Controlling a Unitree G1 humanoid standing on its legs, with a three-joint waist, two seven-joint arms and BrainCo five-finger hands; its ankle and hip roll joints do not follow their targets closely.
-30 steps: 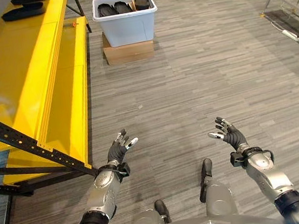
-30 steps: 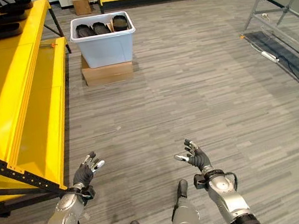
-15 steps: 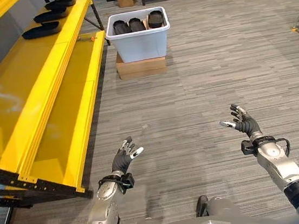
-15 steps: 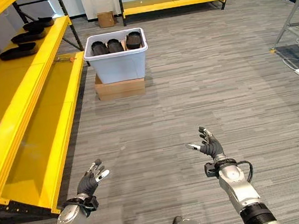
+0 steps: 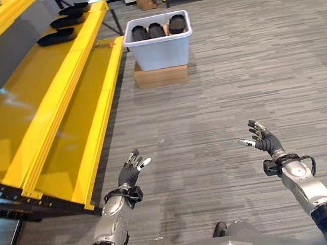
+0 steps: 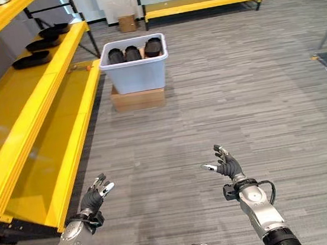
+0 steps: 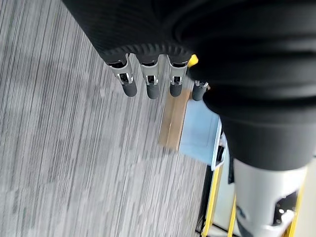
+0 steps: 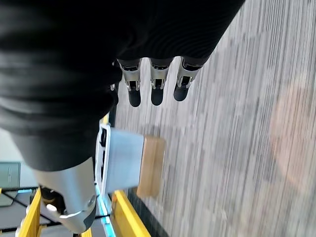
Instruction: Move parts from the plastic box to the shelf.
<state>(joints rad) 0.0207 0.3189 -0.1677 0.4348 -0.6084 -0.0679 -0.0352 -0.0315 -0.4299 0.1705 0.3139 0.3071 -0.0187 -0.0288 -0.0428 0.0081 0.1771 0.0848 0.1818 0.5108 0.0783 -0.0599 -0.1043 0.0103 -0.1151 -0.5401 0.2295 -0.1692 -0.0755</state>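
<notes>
A white plastic box (image 5: 161, 41) stands on a flat cardboard carton (image 5: 161, 76) on the floor far ahead, next to the yellow shelf (image 5: 48, 107). Three black parts (image 5: 156, 30) lie inside it. Other black parts (image 5: 56, 37) rest on the shelf's middle level at the far end. My left hand (image 5: 129, 172) and my right hand (image 5: 264, 142) hover open and empty over the floor near me, well short of the box. The box also appears past the fingers in the left wrist view (image 7: 202, 138) and the right wrist view (image 8: 120, 159).
The yellow shelf runs along my left with a dark metal frame (image 5: 18, 200) near its front corner. Another yellow rack (image 6: 199, 1) stands at the far wall, with a small carton (image 6: 127, 23) beside it. Grey striped floor lies between me and the box.
The camera has tilted up and shifted, so the box and shelf sit lower and further right in the picture. Both hands stay open and raised, much as before.
</notes>
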